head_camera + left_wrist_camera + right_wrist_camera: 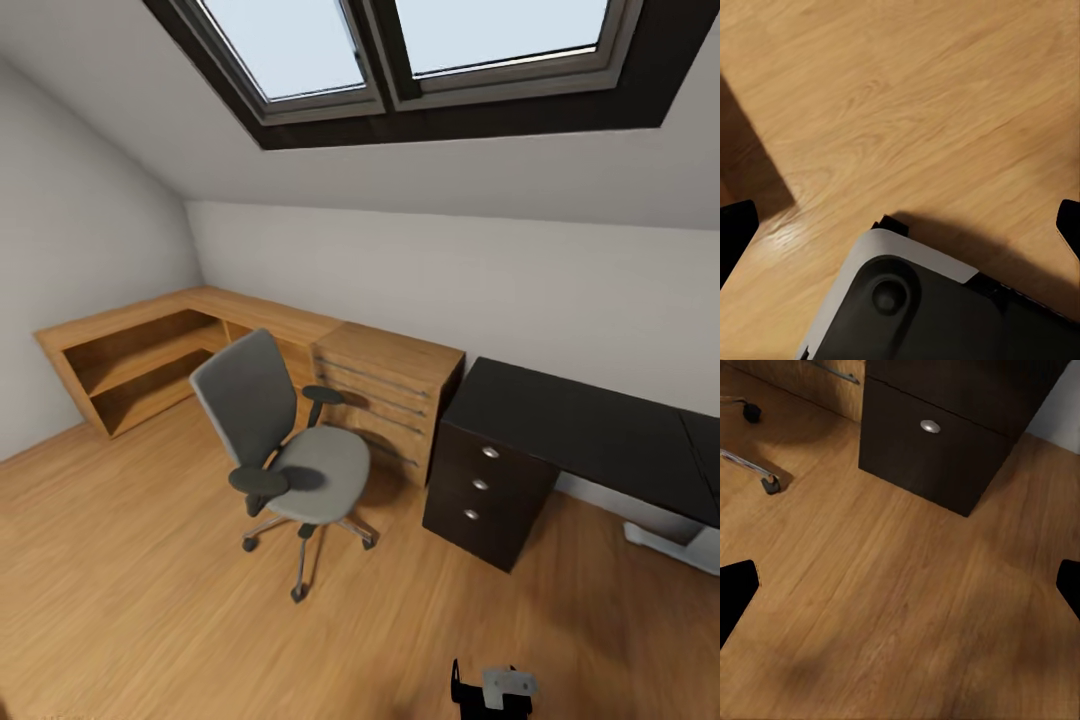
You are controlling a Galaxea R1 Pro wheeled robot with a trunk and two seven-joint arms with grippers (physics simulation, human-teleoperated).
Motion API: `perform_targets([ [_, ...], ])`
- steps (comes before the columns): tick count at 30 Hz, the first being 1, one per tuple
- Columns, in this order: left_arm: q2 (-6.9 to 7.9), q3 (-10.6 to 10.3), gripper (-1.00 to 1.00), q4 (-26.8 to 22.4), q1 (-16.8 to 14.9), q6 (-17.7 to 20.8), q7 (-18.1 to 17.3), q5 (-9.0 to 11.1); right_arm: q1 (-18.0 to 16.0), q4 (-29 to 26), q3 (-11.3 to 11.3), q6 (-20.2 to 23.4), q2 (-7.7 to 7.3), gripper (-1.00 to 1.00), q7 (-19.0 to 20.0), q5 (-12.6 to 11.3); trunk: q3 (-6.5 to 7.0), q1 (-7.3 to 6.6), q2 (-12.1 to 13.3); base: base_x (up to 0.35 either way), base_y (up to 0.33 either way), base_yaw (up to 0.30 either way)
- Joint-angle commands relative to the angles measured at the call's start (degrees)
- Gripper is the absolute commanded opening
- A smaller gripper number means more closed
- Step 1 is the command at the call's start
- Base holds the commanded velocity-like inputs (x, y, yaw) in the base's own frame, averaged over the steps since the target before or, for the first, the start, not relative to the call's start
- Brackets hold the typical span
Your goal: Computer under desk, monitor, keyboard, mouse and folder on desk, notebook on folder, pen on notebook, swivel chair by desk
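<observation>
Wood-grain floor point(130, 600), glossy black desk point(590, 425)

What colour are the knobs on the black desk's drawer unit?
Silver, round against the glossy black drawer fronts; the right wrist view shows one knob best.

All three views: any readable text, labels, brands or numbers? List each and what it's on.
None readable in any view.
Black three-drawer desk unit: plain fronts, round silver knobs, no label.
Grey swivel chair: no markings.
Light wooden chest of drawers: no markings.
</observation>
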Motion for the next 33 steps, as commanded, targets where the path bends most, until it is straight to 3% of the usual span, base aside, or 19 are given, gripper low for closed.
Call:
perform_targets([
  [1,0.01,0.16,1.0,0.09,-0.06,-0.11,-0.59,0.6,-0.07,0.13,0.48,-0.12,0.0,1.0,-0.45,-0.05,-0.08,0.04,-0.06,0.301,0.0,0.281],
  [10,0.01,0.15,1.0,0.16,-0.06,-0.03,-0.6,0.59,-0.07,0.13,0.48,-0.16,-0.01,1.0,-0.45,-0.04,-0.08,0.04,-0.06,0.249,0.0,0.282],
  [24,-0.01,0.15,1.0,0.25,-0.06,-0.1,-0.6,0.59,-0.07,0.08,0.48,-0.53,0.02,1.0,-0.55,-0.04,0.03,0.04,-0.06,0.029,0.0,0.282],
  [33,-0.08,0.15,1.0,0.26,-0.06,-0.12,-0.6,0.59,-0.07,0.11,0.48,-6.81,-0.55,1.0,-1.16,0.13,0.26,0.04,-0.06,0.001,0.0,0.282],
])
